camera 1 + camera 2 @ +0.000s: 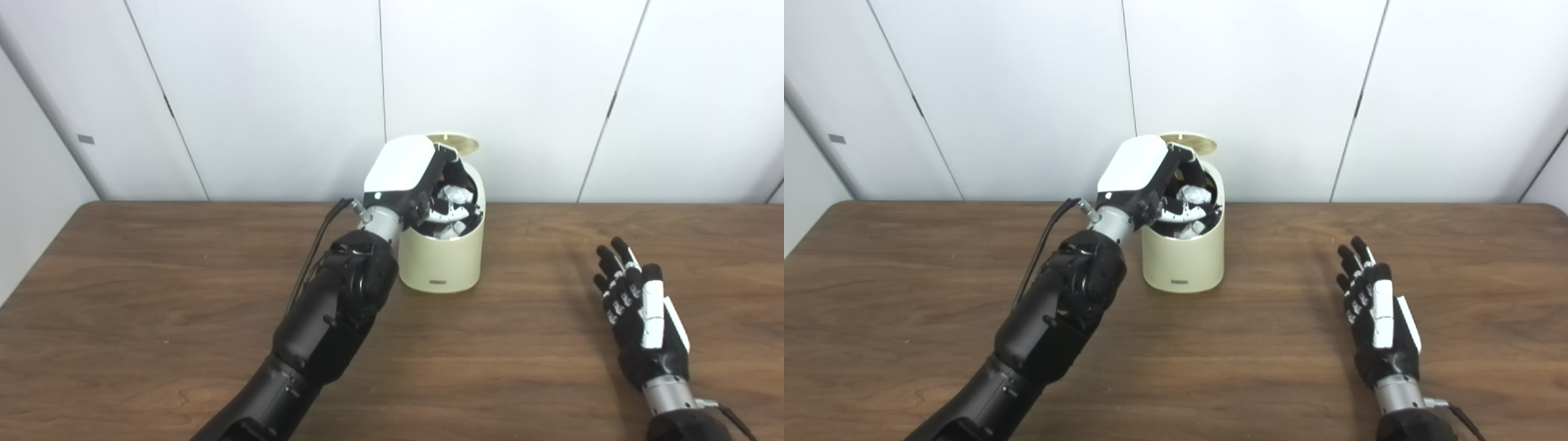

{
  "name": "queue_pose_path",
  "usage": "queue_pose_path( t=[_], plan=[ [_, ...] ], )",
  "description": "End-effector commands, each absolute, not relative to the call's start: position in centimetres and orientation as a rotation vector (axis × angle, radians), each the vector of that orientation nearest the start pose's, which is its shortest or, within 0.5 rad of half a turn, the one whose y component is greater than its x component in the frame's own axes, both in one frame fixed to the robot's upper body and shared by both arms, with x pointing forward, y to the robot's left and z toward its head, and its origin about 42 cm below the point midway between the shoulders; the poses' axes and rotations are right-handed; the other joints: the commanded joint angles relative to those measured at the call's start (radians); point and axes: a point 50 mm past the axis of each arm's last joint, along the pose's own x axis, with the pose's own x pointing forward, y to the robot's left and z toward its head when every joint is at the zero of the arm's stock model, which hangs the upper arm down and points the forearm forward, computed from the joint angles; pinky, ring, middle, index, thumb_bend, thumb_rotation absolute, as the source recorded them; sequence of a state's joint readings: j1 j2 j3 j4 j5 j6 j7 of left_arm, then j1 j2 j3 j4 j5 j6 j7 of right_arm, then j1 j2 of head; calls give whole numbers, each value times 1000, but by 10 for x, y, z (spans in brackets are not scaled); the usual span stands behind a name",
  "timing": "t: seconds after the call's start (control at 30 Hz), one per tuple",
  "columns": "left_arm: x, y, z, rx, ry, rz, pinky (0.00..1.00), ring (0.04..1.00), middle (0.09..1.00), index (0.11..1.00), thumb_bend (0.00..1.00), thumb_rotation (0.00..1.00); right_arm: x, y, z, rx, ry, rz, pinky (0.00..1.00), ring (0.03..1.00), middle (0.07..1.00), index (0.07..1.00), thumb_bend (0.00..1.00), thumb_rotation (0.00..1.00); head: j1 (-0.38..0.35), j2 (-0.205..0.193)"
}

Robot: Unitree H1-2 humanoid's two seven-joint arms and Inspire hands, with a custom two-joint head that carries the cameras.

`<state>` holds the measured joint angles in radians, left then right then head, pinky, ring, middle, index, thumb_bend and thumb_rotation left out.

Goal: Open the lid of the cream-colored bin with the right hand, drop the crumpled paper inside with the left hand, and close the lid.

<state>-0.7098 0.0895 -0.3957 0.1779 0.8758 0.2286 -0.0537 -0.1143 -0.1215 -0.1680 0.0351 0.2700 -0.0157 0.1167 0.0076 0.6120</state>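
One crumpled paper (456, 195), white and creased, sits between the left hand's (407, 177) curled fingers (450, 211), inside the mouth of one smooth, rounded cream-colored bin (441, 260). Its round lid (456, 142) stands raised behind. The right hand (1377, 327) rests with fingers apart on the wood-grain table (153, 306).

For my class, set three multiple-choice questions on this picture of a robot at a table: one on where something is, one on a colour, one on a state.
1. Where is the left hand?
A. flat on the table
B. over the mouth of the bin
C. behind the right hand

2. What colour is the round plastic bin?
A. cream
B. blue
C. red

3. How is the bin's hinged lid?
A. shut
B. missing
C. tipped up open

Answers: 1 B, its fingers reach into the opening around the crumpled white paper. 2 A, the wall is cream. 3 C, the lid stands raised behind the opening, while the right hand rests open on the brown wooden table.
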Motion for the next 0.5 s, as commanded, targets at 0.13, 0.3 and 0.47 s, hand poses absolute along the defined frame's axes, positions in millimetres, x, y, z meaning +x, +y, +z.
queue_pose_path(
  t=[0.13, 0.3, 0.47],
  plan=[
    [445, 81, 309, 1175, -526, -123, 489, 549, 611, 482, 504, 18, 316, -285, 128, 156, -155, -4, 1000, 970, 920, 968, 630, 1000, -1, 13],
    [442, 81, 312, 1194, -514, -125, 538, 667, 698, 654, 839, 2, 316, -284, 130, 147, -153, -11, 1000, 947, 895, 951, 636, 1000, 4, 16],
    [441, 81, 313, 1221, -481, -134, 567, 705, 732, 691, 894, 0, 315, -285, 130, 149, -150, -14, 1000, 941, 880, 939, 657, 1000, 6, 17]
  ],
)
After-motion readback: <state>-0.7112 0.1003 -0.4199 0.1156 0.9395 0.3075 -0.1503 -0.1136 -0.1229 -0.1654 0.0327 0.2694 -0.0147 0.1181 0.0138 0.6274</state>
